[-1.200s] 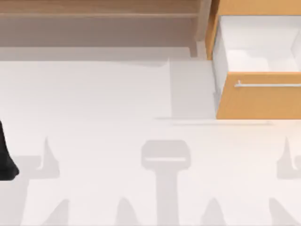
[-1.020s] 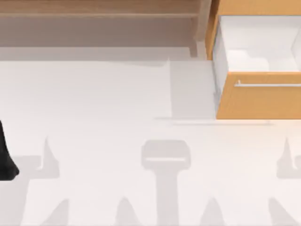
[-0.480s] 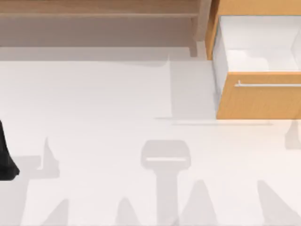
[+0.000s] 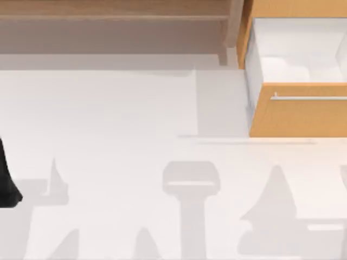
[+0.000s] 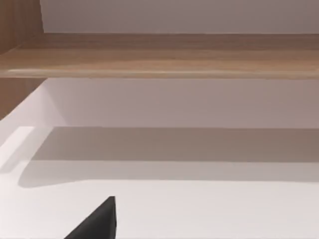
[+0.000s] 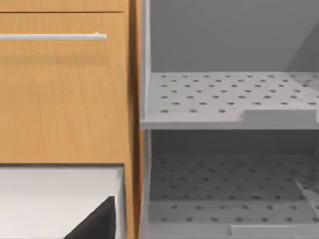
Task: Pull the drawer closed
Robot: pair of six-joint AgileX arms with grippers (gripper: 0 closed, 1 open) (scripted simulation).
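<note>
At the near left edge of the table (image 4: 108,119), a dark part of the left arm (image 4: 6,187) sits parked; a dark finger tip (image 5: 97,221) shows in the left wrist view, too little to tell whether that tool is spread or together. Right gripper: a dark tip (image 6: 99,219) low in its own wrist view, and again I cannot tell its state.

Farther on, at the table's far right, the drawer (image 4: 298,116) stands pulled out, orange-tan front toward the near side, silver bar handle (image 4: 309,98) across it, white inner walls (image 4: 255,54) exposed behind. The right wrist view faces the front and handle (image 6: 52,36) of a closed drawer above the open one, with grey perforated shelves (image 6: 224,97) beside it. The long brown shelf (image 4: 114,13) runs along the far left.

Step in hand, as I judge it: approach, nothing touching the drawer yet. Next move calls for bringing the right gripper onto the front and pressing it back toward the cabinet, square to the face.

Against the earlier frames: drawer and left arm unchanged; the shadows on the near right of the table have shifted and grown, suggesting the right arm is moving.
</note>
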